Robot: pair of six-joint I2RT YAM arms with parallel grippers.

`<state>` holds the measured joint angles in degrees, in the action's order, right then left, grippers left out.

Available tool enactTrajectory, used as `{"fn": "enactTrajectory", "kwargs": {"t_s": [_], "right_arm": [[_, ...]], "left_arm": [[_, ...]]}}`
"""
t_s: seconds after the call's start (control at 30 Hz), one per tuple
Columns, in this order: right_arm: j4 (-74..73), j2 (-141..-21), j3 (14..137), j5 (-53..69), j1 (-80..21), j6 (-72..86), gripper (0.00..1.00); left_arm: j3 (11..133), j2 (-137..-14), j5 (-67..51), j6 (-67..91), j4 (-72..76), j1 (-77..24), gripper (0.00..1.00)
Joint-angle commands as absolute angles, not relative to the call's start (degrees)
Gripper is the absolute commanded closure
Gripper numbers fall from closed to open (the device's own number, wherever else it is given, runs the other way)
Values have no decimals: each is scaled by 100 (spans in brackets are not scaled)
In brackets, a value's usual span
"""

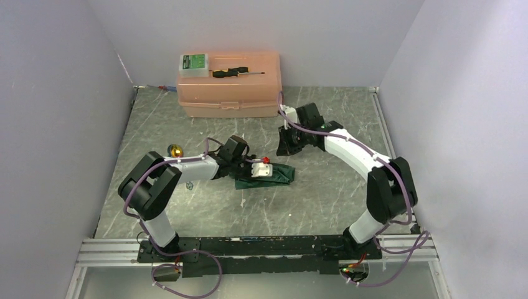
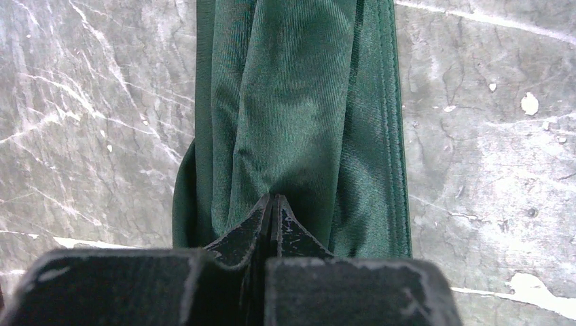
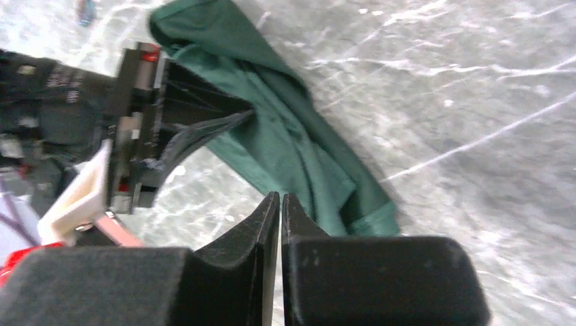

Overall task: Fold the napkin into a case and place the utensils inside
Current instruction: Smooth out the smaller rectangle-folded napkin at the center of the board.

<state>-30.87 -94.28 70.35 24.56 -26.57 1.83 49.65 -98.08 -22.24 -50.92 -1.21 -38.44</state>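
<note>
Now the soft dark green cloth napkin (image 2: pixel 299 102) lies bunched in a long strip on the grey stone-look table (image 1: pixel 187 205). The left gripper (image 2: pixel 274 204) pinches the napkin near its middle, and the strip runs straight away from it. The right gripper (image 3: pixel 280 200) is squeezed shut on nothing, near one end.

napkin (image 1: pixel 281 175): dark green, plain, bunched lengthwise into a narrow creased strip with a stitched hem along one side; lies near the table's (image 1: pixel 311 205) middle.
gold-headed utensil (image 1: pixel 176 149): small, shiny; lies well apart, leftward.
</note>
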Motion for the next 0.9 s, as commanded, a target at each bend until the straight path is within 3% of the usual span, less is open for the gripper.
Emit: {"fn": "enactTrajectory", "kwargs": {"t_s": [0.0, 0.07, 0.23, 0.6, 0.87], "right_arm": [[-1661, -9026, 6080, 3252, -2862, 1564, 95], [-1043, -8989, 5644, 3392, -3003, 1957, 100], [117, -9277, 5157, 3789, -3026, 2590, 100], [-1788, -9534, 5386, 2615, -2701, 1403, 100], [-2031, -9566, 5364, 2175, -2508, 1303, 100]], "left_arm": [[4859, -9811, -2050, -5122, -573, -3893, 97], [4843, -9801, -2036, -5112, -557, -3910, 97], [4843, -9769, -2028, -5047, -582, -3934, 97], [4783, -9719, -2061, -5133, -601, -3938, 97], [4799, -9722, -2107, -5249, -703, -3938, 97]]}}
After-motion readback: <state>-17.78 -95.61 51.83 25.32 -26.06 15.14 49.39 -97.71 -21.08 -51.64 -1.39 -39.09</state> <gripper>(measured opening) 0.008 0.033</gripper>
